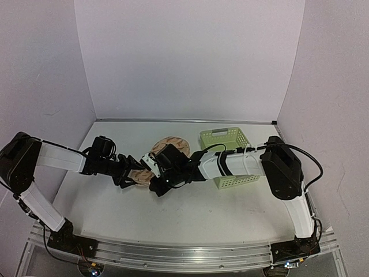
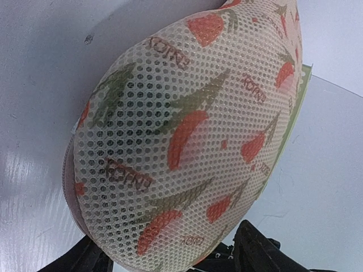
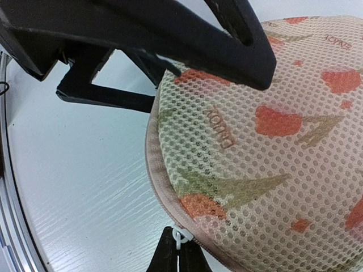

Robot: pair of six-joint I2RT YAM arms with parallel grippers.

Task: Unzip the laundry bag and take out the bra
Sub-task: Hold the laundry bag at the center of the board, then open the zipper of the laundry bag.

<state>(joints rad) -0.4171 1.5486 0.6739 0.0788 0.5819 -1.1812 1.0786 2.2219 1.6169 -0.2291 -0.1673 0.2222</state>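
Centre frame, the right gripper (image 3: 177, 255) pinches the white zipper pull (image 3: 178, 238) of the laundry bag (image 1: 173, 143), and the left gripper (image 1: 134, 171) is closing on its near lobe. Both arms cover that lobe. The bag's long axis runs from lower left to upper right, with a green basket (image 1: 228, 140) just to its right.

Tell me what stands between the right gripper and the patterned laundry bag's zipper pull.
Nothing visible does. The right gripper has its jaws pinched on the small white zipper pull at the rim of the beige-pink mesh laundry bag with orange-red prints; no other object lies between them in the right wrist view.
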